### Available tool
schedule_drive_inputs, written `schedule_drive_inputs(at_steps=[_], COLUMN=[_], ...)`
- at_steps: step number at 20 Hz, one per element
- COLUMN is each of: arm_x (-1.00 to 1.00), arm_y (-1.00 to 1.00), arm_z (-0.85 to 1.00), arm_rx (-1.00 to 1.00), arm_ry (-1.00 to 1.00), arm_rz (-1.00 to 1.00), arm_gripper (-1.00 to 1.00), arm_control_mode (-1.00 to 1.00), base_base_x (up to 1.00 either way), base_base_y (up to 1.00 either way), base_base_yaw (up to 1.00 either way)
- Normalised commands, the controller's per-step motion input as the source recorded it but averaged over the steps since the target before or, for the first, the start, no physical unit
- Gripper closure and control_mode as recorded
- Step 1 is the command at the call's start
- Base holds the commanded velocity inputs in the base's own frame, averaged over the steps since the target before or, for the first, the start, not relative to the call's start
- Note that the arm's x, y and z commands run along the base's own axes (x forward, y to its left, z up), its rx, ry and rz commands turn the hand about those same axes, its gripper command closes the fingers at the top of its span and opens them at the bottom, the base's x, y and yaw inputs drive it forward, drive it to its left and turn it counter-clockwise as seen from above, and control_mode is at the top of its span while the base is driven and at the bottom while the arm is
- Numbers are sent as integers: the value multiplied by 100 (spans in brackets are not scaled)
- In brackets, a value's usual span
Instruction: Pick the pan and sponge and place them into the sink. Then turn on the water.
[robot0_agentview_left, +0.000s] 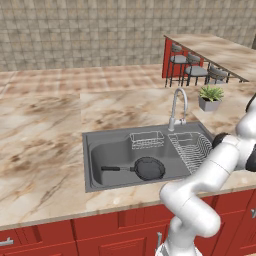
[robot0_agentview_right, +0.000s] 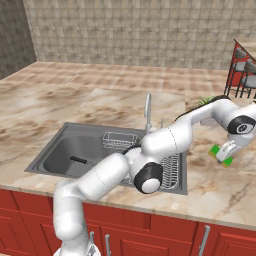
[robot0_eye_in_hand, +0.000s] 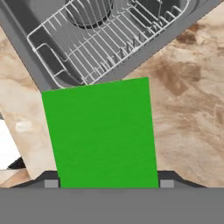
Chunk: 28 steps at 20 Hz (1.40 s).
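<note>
Sink (robot0_agentview_left: 95, 150): rectangular dark grey metal basin set in a veined beige marble-look counter (robot0_agentview_left: 45, 130) over red cabinet fronts. Pan (robot0_agentview_left: 148, 168): small, round, black with a dark grey inside and a long straight handle, lying on the basin floor, handle toward the left. Wire basket (robot0_agentview_left: 147, 139): small, thin-rodded, at the basin's back. Ribbed draining rack (robot0_agentview_left: 192, 150): on the basin's right side. Faucet (robot0_agentview_left: 176, 107): tall silver gooseneck behind the rim. Sponge (robot0_agentview_right: 222, 154): flat bright green rectangle held in the gripper above the counter right of the sink. Gripper (robot0_agentview_right: 226, 151): holding the sponge, fingers closed on either side of it. Potted plant (robot0_agentview_left: 210, 97): spiky leaves, grey pot, beyond the faucet.
</note>
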Motion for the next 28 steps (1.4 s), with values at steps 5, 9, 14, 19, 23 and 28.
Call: schedule_drive_inputs(at_steps=[5, 9, 14, 19, 23, 28], arm_x=[-22, -15, -14, -9, 0, 9], arm_y=[57, 56, 54, 57, 62, 62], arm_z=[17, 2, 0, -9, -29, -40], arm_rx=[-5, -8, -10, -12, -13, -10], arm_ry=[-11, -16, -16, -13, -10, -10], arm_rz=[0, 0, 0, 0, 0, 0], arm_gripper=[100, 100, 100, 100, 100, 100], arm_control_mode=[-100, -100, -100, -100, -100, -100], base_base_x=[0, 0, 0, 0, 0, 0], base_base_y=[0, 0, 0, 0, 0, 0], base_base_yaw=[0, 0, 0, 0, 0, 0])
